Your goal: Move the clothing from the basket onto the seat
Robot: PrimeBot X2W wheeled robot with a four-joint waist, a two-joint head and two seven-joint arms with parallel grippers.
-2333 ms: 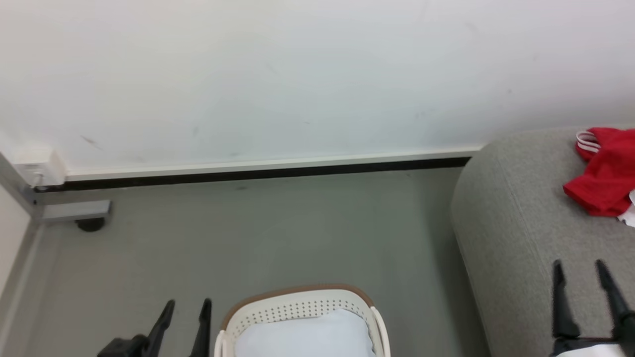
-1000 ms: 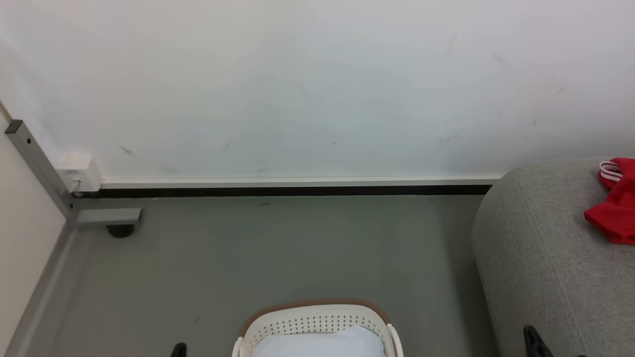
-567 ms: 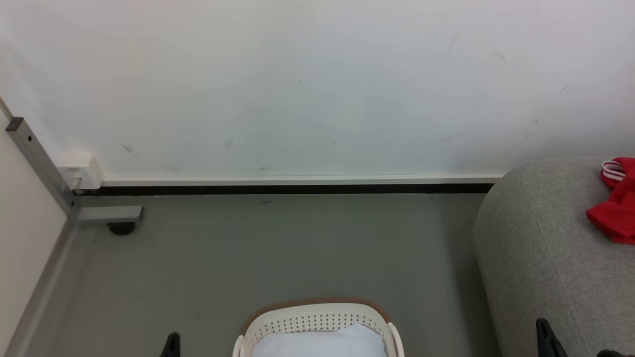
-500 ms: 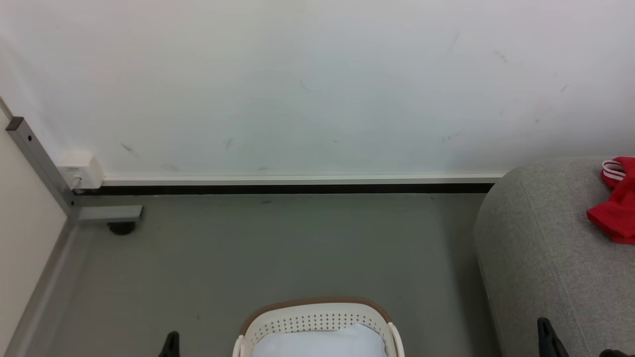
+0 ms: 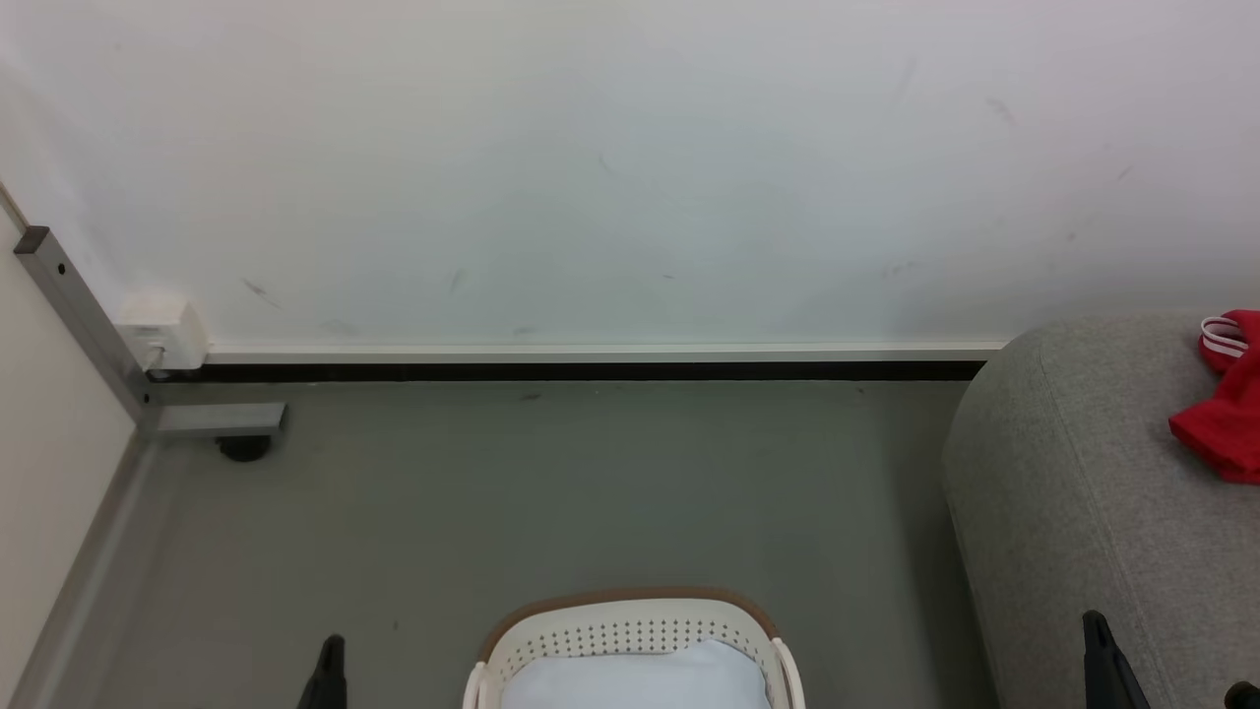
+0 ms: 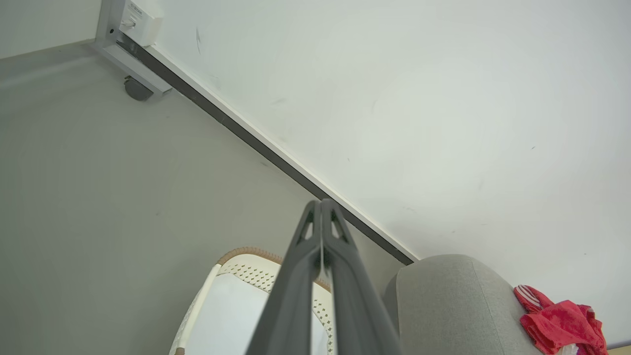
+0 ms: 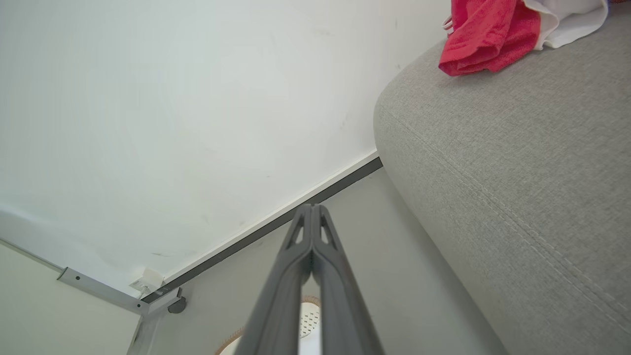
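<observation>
Fingers of left gripper were pressed together, empty; right gripper likewise closed on nothing. Between them sat the basket, pale garment inside. Well right of basket, red jersey lay on sofa. Right wrist view added white cloth touching jersey. Bare floor ran from basket to wall and sofa's rounded edge.

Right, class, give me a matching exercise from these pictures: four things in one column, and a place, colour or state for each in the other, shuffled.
Column one:
1. red jersey
2. basket
3. sofa
4. left gripper

Column two:
A. fingers shut, holding nothing
B. grey fabric
C. on the floor, pale garment inside
D. lying on the sofa

Pairs: 1-D, 2-C, 3-B, 4-A.
</observation>
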